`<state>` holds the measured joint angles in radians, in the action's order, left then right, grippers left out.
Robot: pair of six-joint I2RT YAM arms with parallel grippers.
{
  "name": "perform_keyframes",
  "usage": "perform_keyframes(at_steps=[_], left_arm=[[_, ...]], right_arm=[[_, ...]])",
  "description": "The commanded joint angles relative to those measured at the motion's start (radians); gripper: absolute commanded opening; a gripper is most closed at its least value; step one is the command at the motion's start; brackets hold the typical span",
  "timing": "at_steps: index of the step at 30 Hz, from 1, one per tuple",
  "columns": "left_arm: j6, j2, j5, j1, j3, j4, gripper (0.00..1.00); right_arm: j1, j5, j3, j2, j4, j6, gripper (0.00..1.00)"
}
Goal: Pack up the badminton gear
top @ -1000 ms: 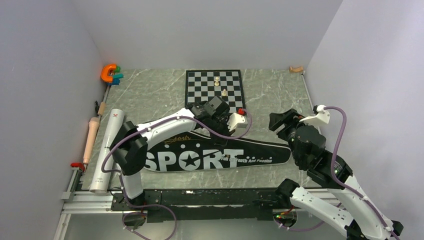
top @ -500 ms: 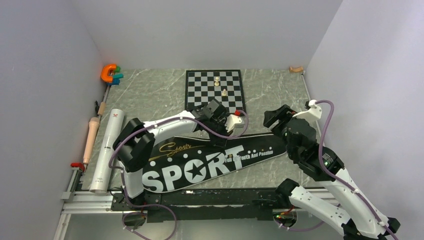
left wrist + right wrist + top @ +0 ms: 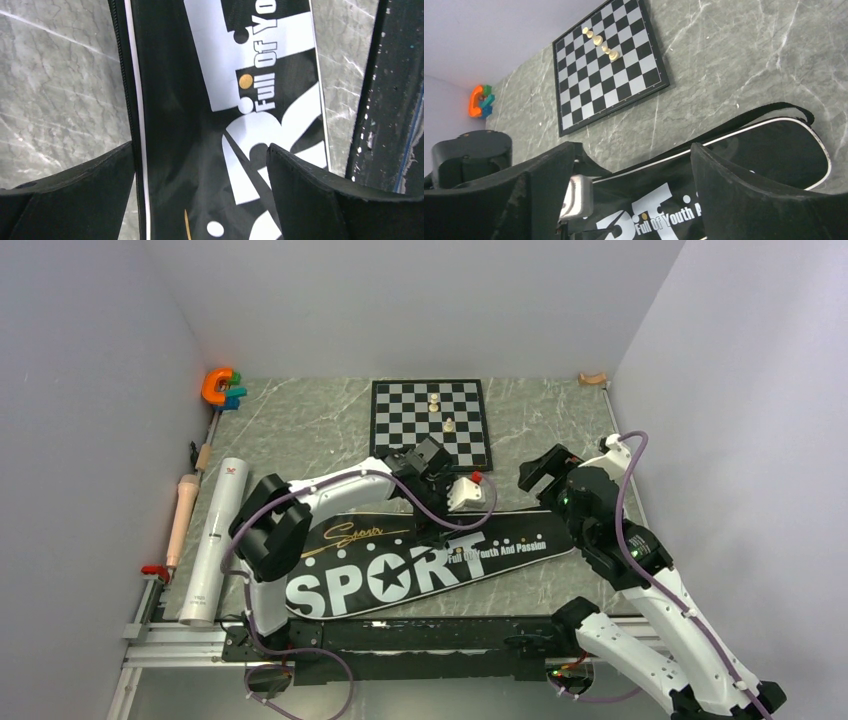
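Marble table: bag flat at 6 o'clock, looks zipped; tube still outside at 9 o'clock, other gear unseen. Left gripper over bag, right gripper near its 3 o'clock end; both wide apart, empty

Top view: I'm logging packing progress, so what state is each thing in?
Racket bag: lying flat on the table, slanted.
White tube: lying on its side, left edge.
Left gripper: open, over the bag.
Right gripper: open, near the bag's narrow end.
Chessboard: flat, pieces standing on it.
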<state>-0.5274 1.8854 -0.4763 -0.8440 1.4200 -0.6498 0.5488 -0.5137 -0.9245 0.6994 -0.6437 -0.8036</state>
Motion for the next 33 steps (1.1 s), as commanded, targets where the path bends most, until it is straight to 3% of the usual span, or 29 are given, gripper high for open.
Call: perform_keyframes(at_steps=[1,2,7,14,21,28,33], left_arm=[[-0.032,-0.148,-0.028,0.027,0.027,-0.069,0.99],[-0.018,-0.172,-0.032,0.044,0.032,-0.079,0.99],[0.039,-0.277,0.015,0.174,0.119,-0.162,0.99],[0.223,-0.438,0.034,0.523,0.112,-0.068,1.00],[0.395,-0.540,0.079,0.870,-0.143,0.164,0.99],[0.446,-0.646,0.160,1.005,-0.409,0.404,0.99],[0.463,-0.663,0.196,1.057,-0.374,0.324,0.99]], right_arm=[[-0.025,0.045,-0.001,0.007,0.052,0.030,0.95],[-0.031,0.049,0.000,0.011,0.058,0.034,0.99],[-0.080,0.080,-0.007,0.068,0.094,0.089,1.00],[-0.192,-0.022,-0.022,0.212,0.200,0.196,1.00],[-0.293,-0.164,0.167,0.353,0.677,0.430,1.00],[-0.394,-0.172,0.129,0.554,0.660,0.474,1.00],[-0.398,-0.085,0.149,0.489,0.648,0.463,1.00]])
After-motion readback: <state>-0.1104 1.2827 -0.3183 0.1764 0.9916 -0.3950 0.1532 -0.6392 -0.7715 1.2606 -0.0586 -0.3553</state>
